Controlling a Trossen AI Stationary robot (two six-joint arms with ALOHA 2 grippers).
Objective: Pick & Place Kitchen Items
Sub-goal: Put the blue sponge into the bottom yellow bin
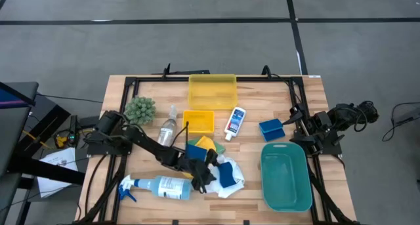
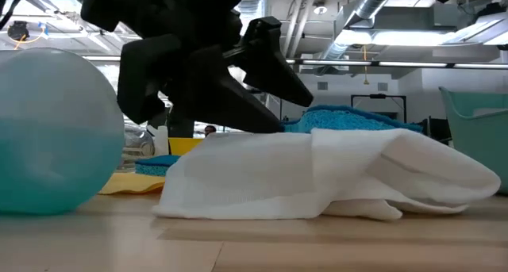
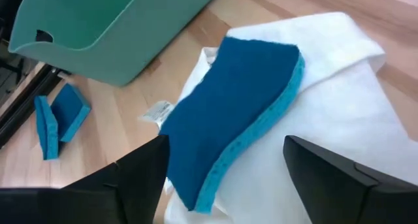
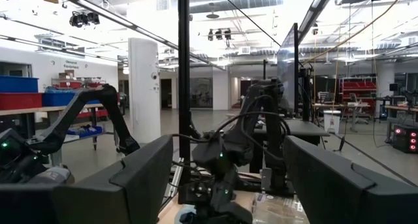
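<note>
The left hand (image 1: 209, 174) is seen low over the front middle of the desk (image 1: 118, 94), its fingers (image 3: 130, 185) spread on either side of a blue sponge (image 3: 228, 113) that lies bent on a white cloth (image 3: 339, 106). No contact between fingers and sponge can be made out, and the sponge's near end is in full view between them. In the high view most of this sponge and cloth is seen beside the arm. In the low view the cloth (image 2: 317, 177) fills the foreground, only a strip of the sponge (image 2: 349, 117) is seen above it, and the finger tips are seen above the cloth.

A blue-white spray bottle (image 1: 157, 187) lies on its side at the front left. A yellow cloth (image 1: 205, 143) is partly hidden under the arm. A clear spray bottle (image 1: 168, 128), a small white bottle (image 1: 235, 122) and a second blue sponge (image 1: 270, 128) lie farther back. The teal bin (image 1: 286, 176) stands at the right.

The right hand (image 4: 225, 185) is held at the desk's right edge, its fingers spread wide with nothing between them.
</note>
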